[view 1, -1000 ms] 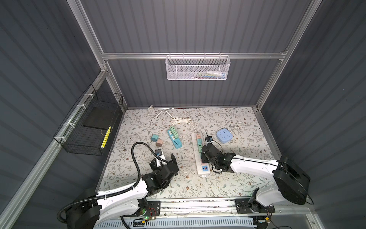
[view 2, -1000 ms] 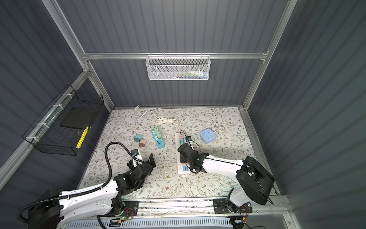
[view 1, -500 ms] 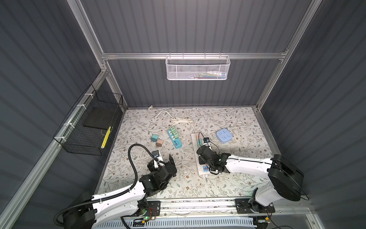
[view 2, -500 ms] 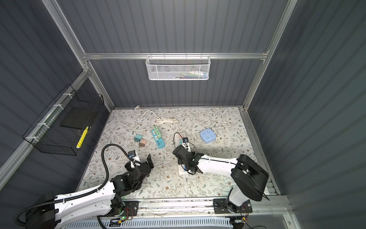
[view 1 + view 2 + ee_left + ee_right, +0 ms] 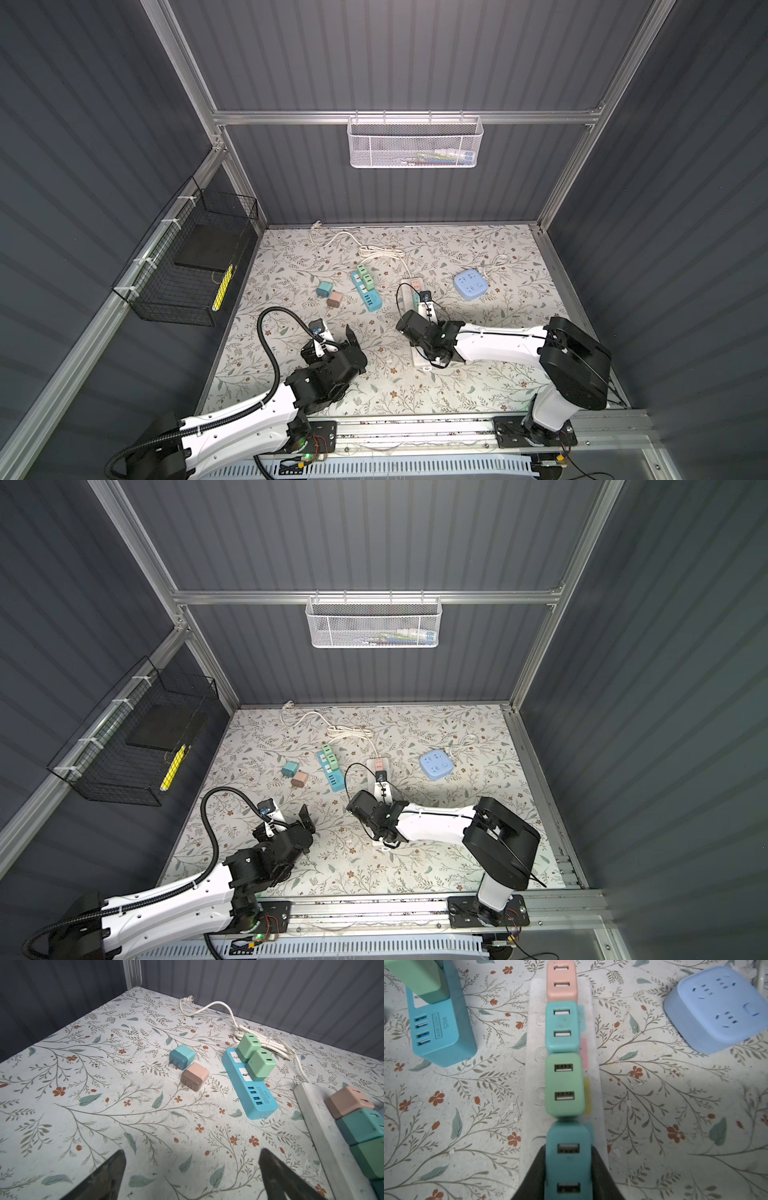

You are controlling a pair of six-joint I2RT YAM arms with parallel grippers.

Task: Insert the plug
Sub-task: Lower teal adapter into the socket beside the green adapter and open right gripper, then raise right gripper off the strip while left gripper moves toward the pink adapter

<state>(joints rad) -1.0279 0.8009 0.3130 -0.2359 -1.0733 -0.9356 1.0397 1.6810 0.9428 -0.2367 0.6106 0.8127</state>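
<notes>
Seemingly upright, the teal plug (image 5: 568, 1159) runs lengthwise along the strip (image 5: 533, 1076).

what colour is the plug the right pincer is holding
The plug is teal; it shows best in the right wrist view.

A blue power strip (image 5: 372, 301) on the floral tabletop (image 5: 490, 386) carried two green adapters (image 5: 261, 1065), and a loose teal adapter (image 5: 182, 1056) lay just beside a pink adapter (image 5: 195, 1076) to its left. A pale-blue socket cube (image 5: 471, 283) sat well to the right, and a coiled white cord (image 5: 376, 250) lay behind. A white mesh basket (image 5: 415, 145) hung on the back rail, a black wire basket (image 5: 187, 266) on the left wall.
</notes>
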